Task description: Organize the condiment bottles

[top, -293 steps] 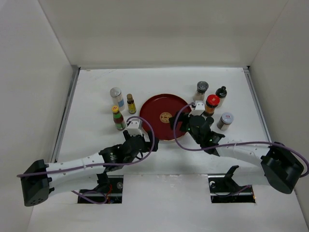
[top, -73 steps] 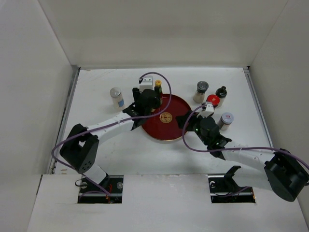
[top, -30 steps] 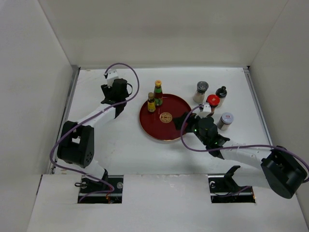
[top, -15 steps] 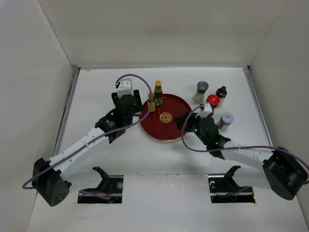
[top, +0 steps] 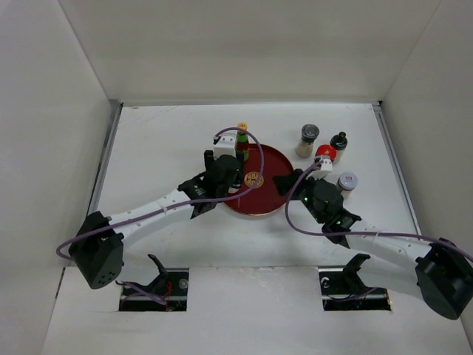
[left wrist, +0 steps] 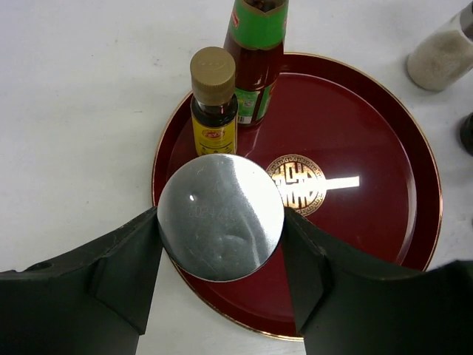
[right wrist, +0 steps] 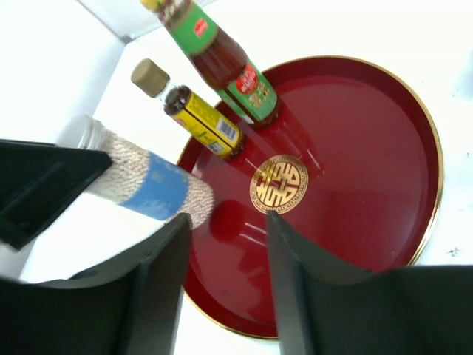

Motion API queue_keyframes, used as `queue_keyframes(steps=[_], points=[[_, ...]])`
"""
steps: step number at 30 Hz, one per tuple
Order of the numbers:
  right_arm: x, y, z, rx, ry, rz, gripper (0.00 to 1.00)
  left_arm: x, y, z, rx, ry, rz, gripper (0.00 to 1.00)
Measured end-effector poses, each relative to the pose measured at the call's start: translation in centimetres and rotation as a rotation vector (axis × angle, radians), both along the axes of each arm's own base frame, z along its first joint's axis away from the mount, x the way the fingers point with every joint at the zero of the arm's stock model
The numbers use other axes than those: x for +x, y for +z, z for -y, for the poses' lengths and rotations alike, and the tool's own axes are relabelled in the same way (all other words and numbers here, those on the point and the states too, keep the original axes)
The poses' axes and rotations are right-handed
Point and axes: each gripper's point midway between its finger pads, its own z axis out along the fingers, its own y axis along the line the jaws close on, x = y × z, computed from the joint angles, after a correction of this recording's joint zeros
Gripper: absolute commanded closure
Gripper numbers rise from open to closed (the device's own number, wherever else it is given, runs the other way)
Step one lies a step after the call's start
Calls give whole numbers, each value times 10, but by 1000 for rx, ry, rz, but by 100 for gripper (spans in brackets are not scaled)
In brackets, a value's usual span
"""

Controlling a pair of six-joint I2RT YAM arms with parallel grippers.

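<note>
My left gripper (left wrist: 222,222) is shut on a white jar with a blue label (right wrist: 140,181). Its silver lid (left wrist: 220,214) fills the gap between the fingers. The jar hangs low over the left part of the dark-red tray (top: 270,203). Behind it on the tray stand a small yellow-capped bottle (left wrist: 213,100) and a taller green-labelled bottle (top: 242,134). My right gripper (top: 284,183) sits at the tray's right edge, open, with only tray surface between its fingers (right wrist: 159,281). In the top view the left gripper (top: 222,176) hides the jar.
Right of the tray stand several more bottles: a grey-capped jar (top: 308,139), a black-capped bottle (top: 338,142), a red-capped one (top: 325,153) just behind my right wrist, and a silver-capped jar (top: 346,181). White walls close in the table on three sides.
The left arm has carried the white jar from the table's left side to the tray's left part. The right jaws have narrowed and that arm has shifted slightly right.
</note>
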Motion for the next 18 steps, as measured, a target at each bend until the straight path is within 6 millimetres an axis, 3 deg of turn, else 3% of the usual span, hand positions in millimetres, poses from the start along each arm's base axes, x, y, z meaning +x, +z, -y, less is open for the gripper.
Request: queue_keyframes(steps=[1, 4, 10, 12, 18], points=[[-1, 3, 2, 8, -4, 7, 35, 1, -1, 1, -5, -1, 3, 63], [-4, 10, 9, 22, -19, 31, 26, 6, -5, 4, -17, 2, 12, 59], [-1, 14, 16, 24, -51, 45, 16, 9, -30, 6, 9, -5, -7, 57], [0, 13, 17, 19, -58, 45, 12, 11, -30, 7, 5, -7, 7, 54], [1, 11, 24, -8, -83, 40, 5, 11, -31, 6, 9, -14, 25, 22]])
